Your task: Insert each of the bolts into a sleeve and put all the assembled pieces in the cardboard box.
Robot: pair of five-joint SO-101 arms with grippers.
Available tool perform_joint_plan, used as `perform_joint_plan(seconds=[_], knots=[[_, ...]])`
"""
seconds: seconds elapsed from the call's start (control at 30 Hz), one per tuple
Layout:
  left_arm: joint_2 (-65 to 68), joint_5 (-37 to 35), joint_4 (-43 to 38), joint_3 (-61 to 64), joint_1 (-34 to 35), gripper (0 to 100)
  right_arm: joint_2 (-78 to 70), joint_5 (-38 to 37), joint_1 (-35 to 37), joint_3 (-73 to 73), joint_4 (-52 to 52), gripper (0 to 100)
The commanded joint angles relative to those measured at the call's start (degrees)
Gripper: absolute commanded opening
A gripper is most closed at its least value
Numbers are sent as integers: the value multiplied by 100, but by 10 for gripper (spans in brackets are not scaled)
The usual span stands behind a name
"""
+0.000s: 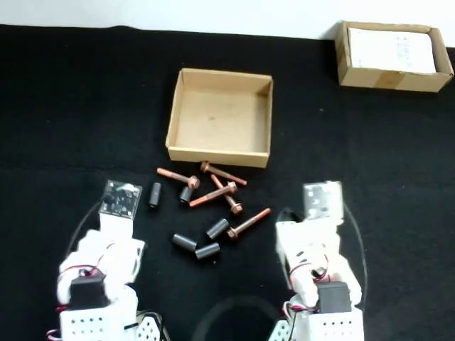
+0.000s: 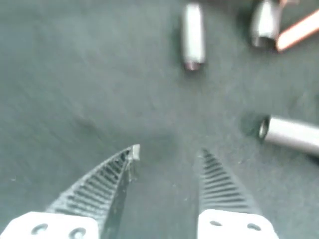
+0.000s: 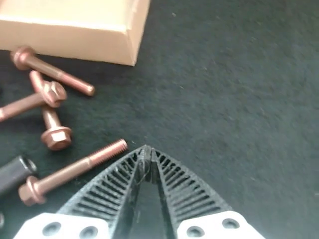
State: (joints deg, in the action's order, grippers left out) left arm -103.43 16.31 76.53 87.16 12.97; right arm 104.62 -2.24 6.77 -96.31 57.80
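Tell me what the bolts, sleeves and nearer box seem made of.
Bolts: probably metal, copper-coloured with a slight shine; threaded shanks, flanged hex heads. Sleeves: smooth dark-grey tubes with a soft sheen, metal or plastic, cannot tell which. Cardboard box: plain brown cardboard, matte, thin walls.

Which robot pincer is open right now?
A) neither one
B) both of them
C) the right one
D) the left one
D: the left pincer has a clear gap between its tips, while the right pincer has its tips pressed together.
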Motion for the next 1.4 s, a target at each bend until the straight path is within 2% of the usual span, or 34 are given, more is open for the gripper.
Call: perform_joint_plan(seconds=[0.0,0.13,0.23,0.37,0.5,0.6,0.73,0.83,0.87,1.0,1.13,1.37], knots=[[-13,-88,-88,-796,101,254,-66,-26,-110,101,92,9],[4,-677,-35,-1367,84,252,-848,-26,-110,857,391,9],[286,-791,79,-1648,75,252,-1930,-26,-119,1719,673,9],[1455,-1196,114,-2114,75,252,-3547,-18,13,3591,1367,9],[2985,-1793,352,-2949,66,252,-5015,-18,356,5692,2730,9],[3916,-2189,677,-3398,-40,255,-5754,-18,857,6484,3178,9],[4497,-2532,1301,-3670,-453,255,-6035,-62,1657,6853,3468,9],[4514,-2699,1327,-3670,-514,256,-6070,-79,2123,6905,3688,9],[4514,-2699,1310,-3662,-514,256,-6097,-237,2211,6914,3811,9],[4523,-2681,1275,-3662,-532,256,-6413,-1811,2756,6923,4295,9],[4523,-2681,1090,-3644,-514,256,-6862,-1899,3002,6932,4207,11],[4514,-2681,378,-3292,-312,255,-7705,-2505,3837,6993,4215,164]])
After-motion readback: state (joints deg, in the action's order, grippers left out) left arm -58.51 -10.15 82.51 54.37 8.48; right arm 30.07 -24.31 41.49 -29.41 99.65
